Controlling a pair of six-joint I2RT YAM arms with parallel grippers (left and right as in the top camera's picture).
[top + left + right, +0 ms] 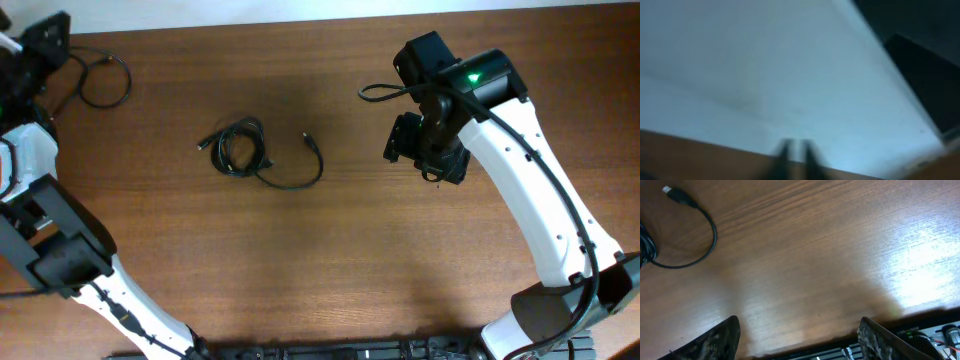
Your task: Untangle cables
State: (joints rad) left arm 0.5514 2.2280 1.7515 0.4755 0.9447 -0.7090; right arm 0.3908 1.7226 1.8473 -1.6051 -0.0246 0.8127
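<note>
The right gripper [799, 325] hangs spread wide, empty; the left gripper [35, 45] is too blurred to tell. The cables [245, 152] lie bundled mid-table, to its left. This looks like the approach step. The next move is the left arm's, while the right gripper stays still.

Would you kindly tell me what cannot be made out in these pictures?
- Left gripper: left wrist view is blurred, so open or shut is unclear; overhead, the corner partly cuts it off.
- Cables: overhead, the bundle is too small to count cords; right wrist view cuts it at the left edge, showing one plug.
- Right gripper: overhead, its wrist hides the jaws.
- Loop by the left arm: overhead, cable or arm wire, unclear.
</note>
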